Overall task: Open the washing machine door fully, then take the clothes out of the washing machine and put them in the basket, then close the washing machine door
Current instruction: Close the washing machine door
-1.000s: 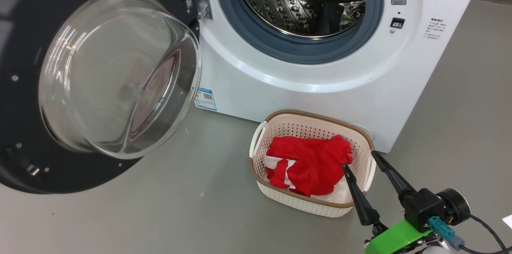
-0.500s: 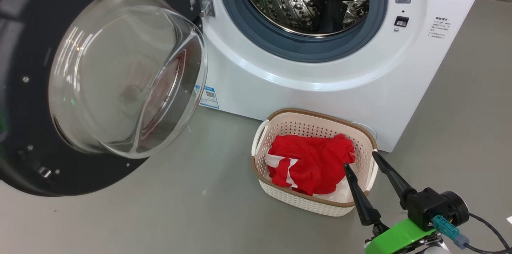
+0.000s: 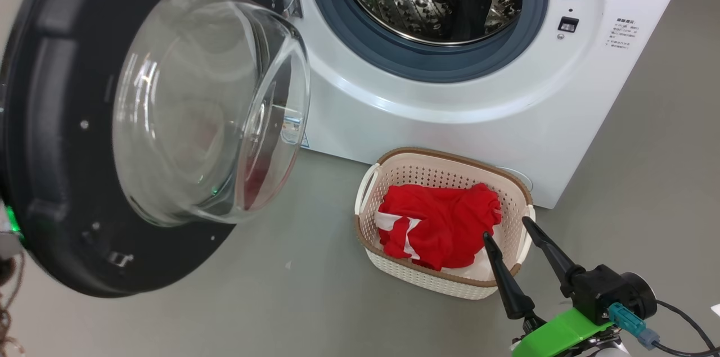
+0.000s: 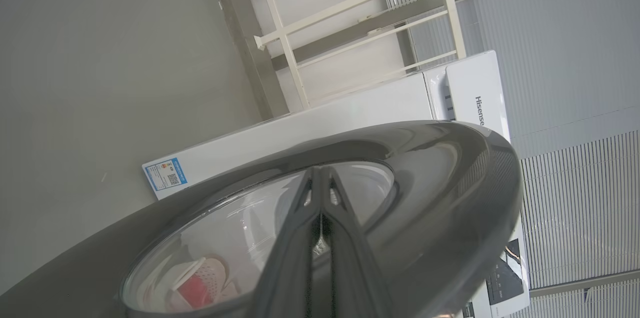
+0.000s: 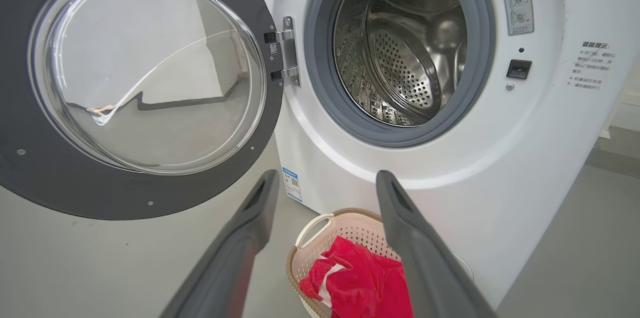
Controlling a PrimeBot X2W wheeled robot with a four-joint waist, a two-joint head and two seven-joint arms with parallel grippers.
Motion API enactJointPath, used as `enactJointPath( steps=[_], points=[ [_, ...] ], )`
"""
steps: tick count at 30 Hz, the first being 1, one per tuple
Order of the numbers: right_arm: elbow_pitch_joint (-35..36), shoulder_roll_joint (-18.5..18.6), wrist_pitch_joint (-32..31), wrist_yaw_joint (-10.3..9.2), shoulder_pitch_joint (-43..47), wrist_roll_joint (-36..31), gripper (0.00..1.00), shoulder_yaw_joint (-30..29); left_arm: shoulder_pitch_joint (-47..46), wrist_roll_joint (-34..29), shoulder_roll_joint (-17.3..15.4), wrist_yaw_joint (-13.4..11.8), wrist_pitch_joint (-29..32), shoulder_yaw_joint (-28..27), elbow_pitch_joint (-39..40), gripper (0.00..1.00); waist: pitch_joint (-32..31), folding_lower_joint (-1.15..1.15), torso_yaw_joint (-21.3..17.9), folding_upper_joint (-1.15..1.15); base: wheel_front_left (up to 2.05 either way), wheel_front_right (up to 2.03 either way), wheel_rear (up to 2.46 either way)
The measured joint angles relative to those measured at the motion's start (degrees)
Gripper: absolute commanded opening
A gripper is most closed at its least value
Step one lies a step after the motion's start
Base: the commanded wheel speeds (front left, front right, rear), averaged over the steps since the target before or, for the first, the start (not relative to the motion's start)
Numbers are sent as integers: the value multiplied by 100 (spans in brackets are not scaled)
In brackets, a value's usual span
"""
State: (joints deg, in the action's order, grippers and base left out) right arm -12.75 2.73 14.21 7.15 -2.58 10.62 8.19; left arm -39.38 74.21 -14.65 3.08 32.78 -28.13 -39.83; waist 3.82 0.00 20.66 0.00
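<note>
Shut tight, the left pincer (image 4: 320, 174) lies on the outer face of the washing machine door (image 4: 450, 168), frame left; drum (image 3: 427, 3) upper right; right pincer (image 3: 506, 229) wide, empty.

The washing machine door (image 4: 450, 183) has a glossy dark rim outside, matt inside, around a smooth clear glass window (image 3: 208, 104). The washing machine (image 3: 450, 126) body is smooth white, lightly shiny; its drum (image 3: 416, 3) is bright perforated steel, its gasket (image 3: 427, 67) matt grey rubber. The basket (image 3: 427, 278) is cream perforated plastic with a brown woven-look rim. The clothes (image 3: 444, 222) are soft red cloth. The floor (image 3: 281, 301) is matt grey and smooth.
</note>
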Motion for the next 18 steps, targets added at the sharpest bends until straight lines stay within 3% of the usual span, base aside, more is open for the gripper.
enactJointPath(
  steps=[9, 18],
  points=[
    [-40, 2, 10, 0, -2, 40, 100, 3, 435, 141, 447, -114, 141, 34, 794, 0, 19, 0, 15, 0, 0, 0, 0],
    [-27, 2, 25, -1, -2, 77, 100, -3, 769, 605, 1007, -481, 516, 4, 1875, 0, 27, 0, 36, 0, 0, 0, 0]
  ],
)
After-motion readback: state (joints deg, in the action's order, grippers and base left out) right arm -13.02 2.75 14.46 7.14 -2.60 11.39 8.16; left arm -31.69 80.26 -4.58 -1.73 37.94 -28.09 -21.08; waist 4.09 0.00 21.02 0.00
